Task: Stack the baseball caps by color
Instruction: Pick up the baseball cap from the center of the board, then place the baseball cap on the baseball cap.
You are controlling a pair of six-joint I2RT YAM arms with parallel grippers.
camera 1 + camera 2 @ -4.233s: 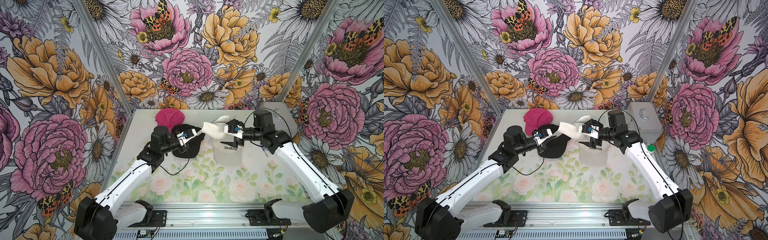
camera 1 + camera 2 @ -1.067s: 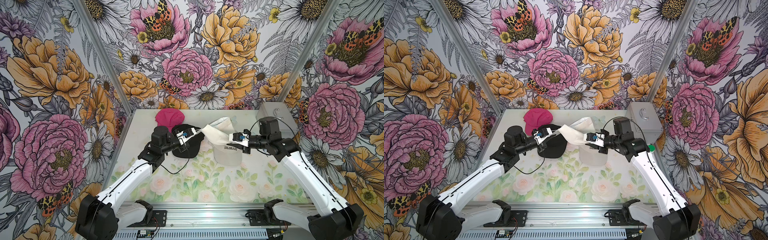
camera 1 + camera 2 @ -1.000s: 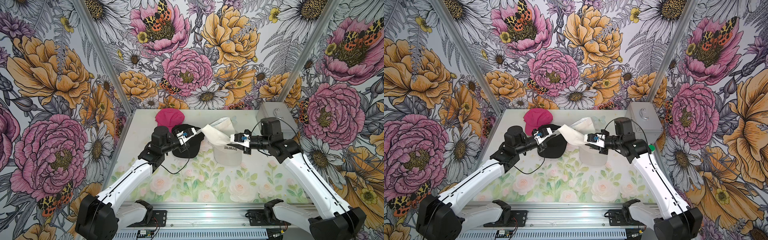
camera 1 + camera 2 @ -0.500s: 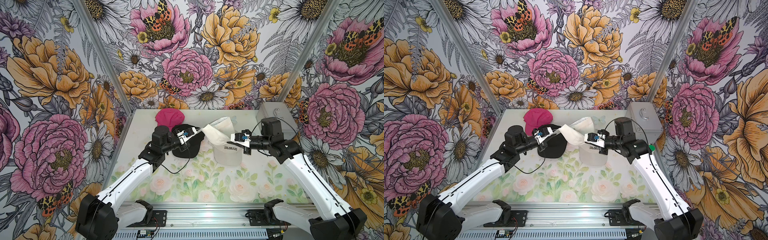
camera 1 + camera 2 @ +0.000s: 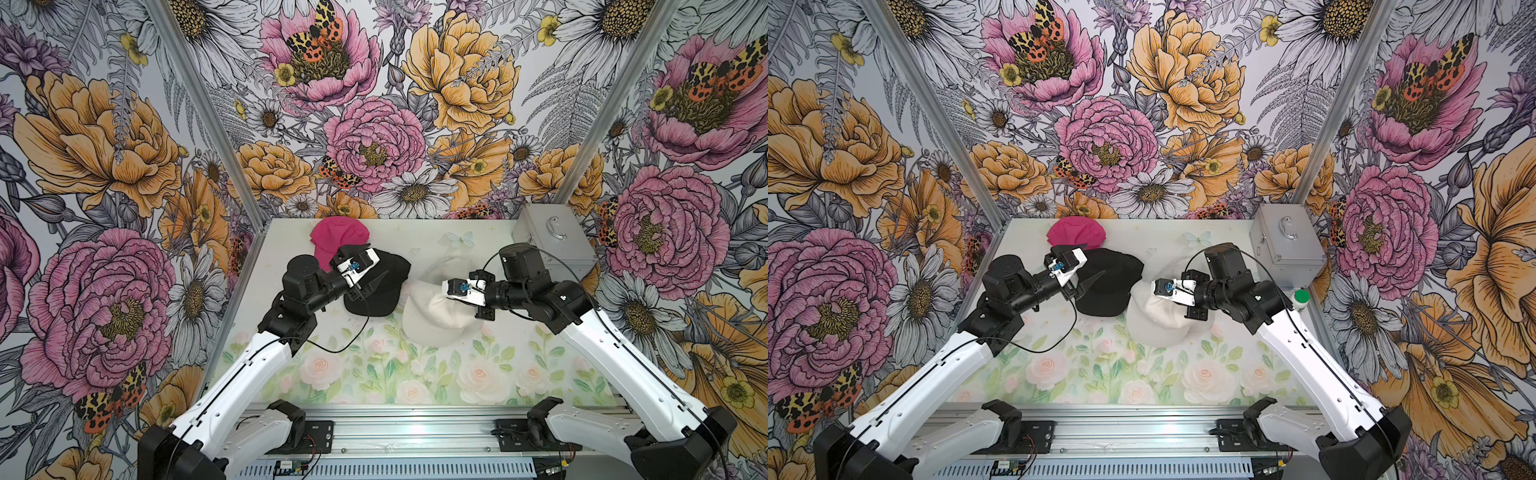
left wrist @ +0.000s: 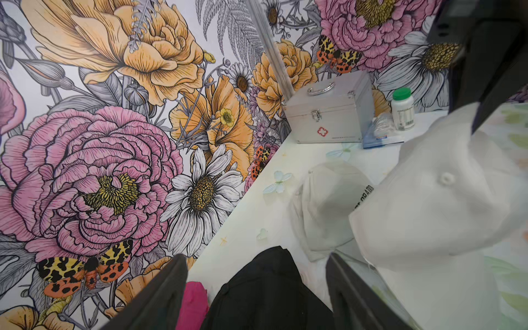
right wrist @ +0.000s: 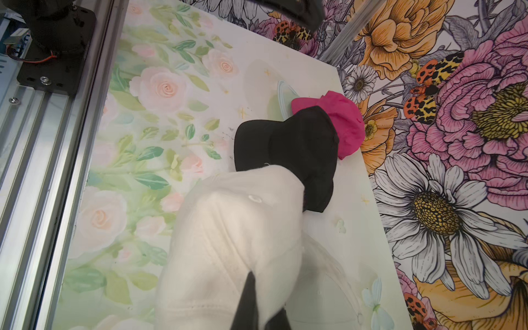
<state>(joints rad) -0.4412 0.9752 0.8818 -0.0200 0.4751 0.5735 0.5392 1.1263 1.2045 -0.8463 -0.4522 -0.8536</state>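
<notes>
Two cream caps (image 5: 436, 316), one black (image 5: 382, 291) (one pink (image 5: 332, 237)).

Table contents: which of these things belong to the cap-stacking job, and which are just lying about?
Job: cream caps; black cap; pink cap.
Lying about: silver case; green-lidded bottle; clear packet between the case and the bottle.

Left arm, white links with black joints (image 5: 249, 374): stretched forward and inward, wrist about level.
Left gripper (image 6: 255, 258): black fingers spread wide, gripping nothing.
Right arm, same build (image 5: 615, 353): stretched inward.
Right gripper (image 7: 253, 288): pinched tight on cream fabric baseball cap (image 5: 432, 320).
</notes>
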